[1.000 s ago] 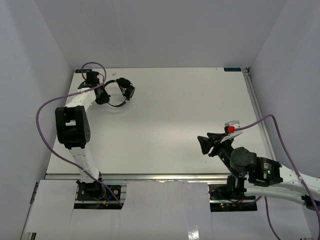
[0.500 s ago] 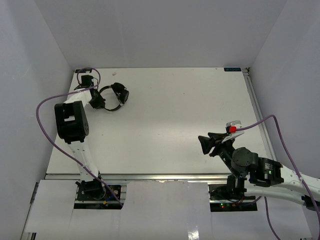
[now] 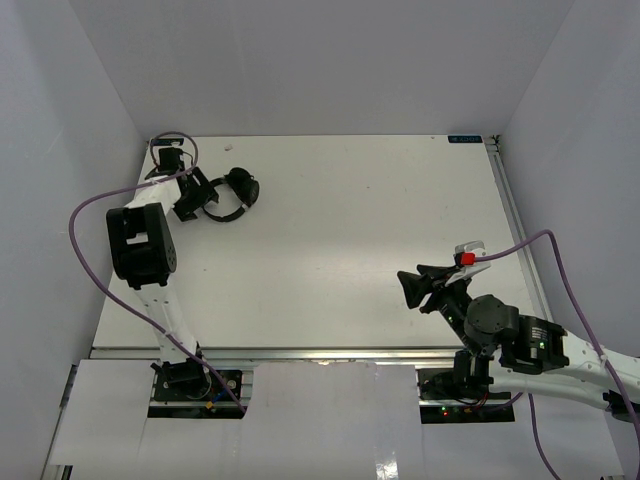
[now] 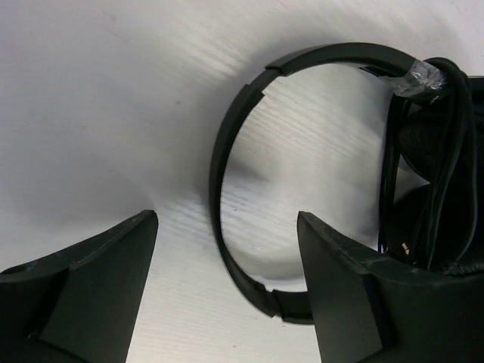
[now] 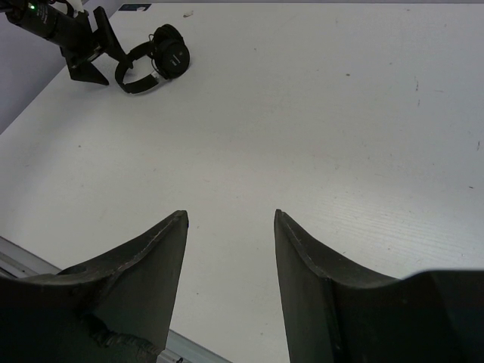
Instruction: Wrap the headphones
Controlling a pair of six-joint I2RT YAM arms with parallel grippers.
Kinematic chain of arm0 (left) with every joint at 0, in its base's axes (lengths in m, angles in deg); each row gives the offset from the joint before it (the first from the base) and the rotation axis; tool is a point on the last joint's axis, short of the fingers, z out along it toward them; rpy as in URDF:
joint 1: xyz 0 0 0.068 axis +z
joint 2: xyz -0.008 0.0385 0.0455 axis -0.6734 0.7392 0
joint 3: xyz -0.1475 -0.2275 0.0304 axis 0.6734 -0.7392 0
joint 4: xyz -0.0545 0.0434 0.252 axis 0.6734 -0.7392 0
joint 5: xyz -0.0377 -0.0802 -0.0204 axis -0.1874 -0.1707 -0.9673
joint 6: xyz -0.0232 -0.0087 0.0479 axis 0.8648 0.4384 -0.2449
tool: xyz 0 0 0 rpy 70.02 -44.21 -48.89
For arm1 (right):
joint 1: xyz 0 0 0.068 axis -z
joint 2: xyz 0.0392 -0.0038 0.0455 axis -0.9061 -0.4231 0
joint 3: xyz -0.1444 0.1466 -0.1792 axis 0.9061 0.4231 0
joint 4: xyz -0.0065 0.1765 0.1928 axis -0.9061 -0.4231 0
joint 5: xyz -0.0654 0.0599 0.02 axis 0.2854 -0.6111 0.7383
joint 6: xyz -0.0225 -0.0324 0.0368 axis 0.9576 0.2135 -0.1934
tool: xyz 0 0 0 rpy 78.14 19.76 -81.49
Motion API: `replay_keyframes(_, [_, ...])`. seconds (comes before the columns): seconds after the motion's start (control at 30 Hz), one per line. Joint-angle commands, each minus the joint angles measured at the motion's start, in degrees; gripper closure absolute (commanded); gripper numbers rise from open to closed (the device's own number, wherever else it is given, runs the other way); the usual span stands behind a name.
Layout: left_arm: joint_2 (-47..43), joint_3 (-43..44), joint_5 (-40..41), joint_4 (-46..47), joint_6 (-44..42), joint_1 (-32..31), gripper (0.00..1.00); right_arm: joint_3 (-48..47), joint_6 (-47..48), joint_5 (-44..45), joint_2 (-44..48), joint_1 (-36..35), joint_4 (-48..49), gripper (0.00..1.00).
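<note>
Since the cord (image 4: 448, 144) already looks bundled round the earcups, we judge the wrap nearly done, with the headphones (image 3: 238, 189) lying flat at the far left corner of the table (image 3: 350, 220). Our left gripper (image 4: 225, 227) hangs just beside the headband, fingers spread wide and holding nothing; our right gripper (image 5: 229, 214) sits well apart, fingers parted and empty. To finish well, we should draw straight back, keeping both fingers clear of the headband so the bundle isn't dragged loose.
</note>
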Motion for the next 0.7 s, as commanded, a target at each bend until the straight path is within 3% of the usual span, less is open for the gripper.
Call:
replay_keyframes(0.0, [-10.59, -0.65, -1.98, -0.07, 1.58, 2.40, 0.03, 0.15, 0.11, 2.03, -0.10, -0.28, 1.93, 0.44])
replay_keyframes(0.17, [-19.69, -1.88, -15.15, -0.93, 2.62, 4.35, 0.02, -0.34, 0.33, 2.05, -2.64, -0.35, 1.96, 0.44])
replay_keyframes(0.33, [-41.26, -19.81, -27.68, 10.06, 4.31, -2.60, 0.02, -0.36, 0.60, 2.15, -4.75, -0.25, 2.53, 0.44])
replay_keyframes(0.47, [-57.53, -26.01, -22.14, 8.15, 0.13, -16.04, 0.02, -0.58, 0.91, 2.26, -7.73, -0.19, 3.10, 0.43])
replay_keyframes(0.67, [-77.49, -38.63, -23.18, 11.79, 2.21, -22.37, 0.02, -0.82, 2.16, 0.34, -12.64, -0.10, 5.47, 0.41])
